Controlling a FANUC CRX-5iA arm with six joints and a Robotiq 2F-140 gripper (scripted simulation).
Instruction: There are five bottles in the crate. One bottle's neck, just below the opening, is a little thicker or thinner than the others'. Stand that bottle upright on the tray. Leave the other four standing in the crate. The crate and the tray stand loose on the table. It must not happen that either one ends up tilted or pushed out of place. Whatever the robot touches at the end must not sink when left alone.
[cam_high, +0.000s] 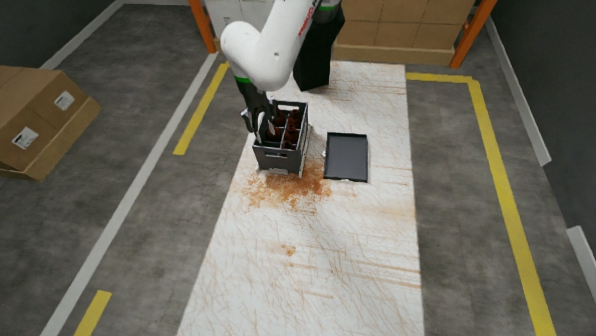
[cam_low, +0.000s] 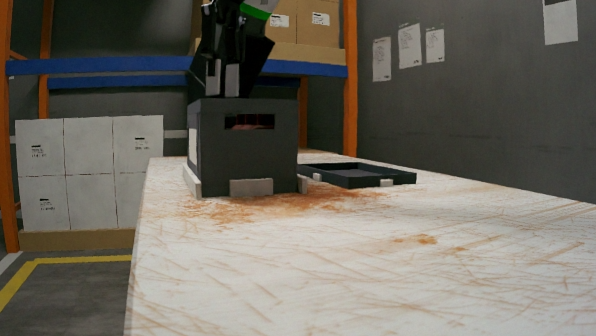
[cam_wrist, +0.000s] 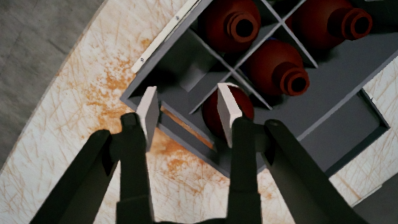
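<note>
Reddish-brown bottles (cam_high: 292, 136) (cam_wrist: 282, 72) stand in the divided compartments of a dark gray crate (cam_high: 277, 159) (cam_low: 247, 160) (cam_wrist: 187, 131), near the center of the top view, their round open mouths and raised collars showing at upper right in the wrist view. Which neck is thicker or thinner cannot be told. A fourth bottle, at the wrist view's center, is partly hidden by a pale fingertip of the end effector (cam_high: 258, 139) (cam_low: 222, 92) (cam_wrist: 189, 112), poised partly open above the crate, with nothing seen between its fingers. The crate sits upright on a white, rust-stained table (cam_high: 320, 260) (cam_low: 350, 260) (cam_wrist: 115, 65), apart from a shallow black tray (cam_high: 346, 157) (cam_low: 367, 178) (cam_wrist: 357, 150) on its right, which holds no bottle.
</note>
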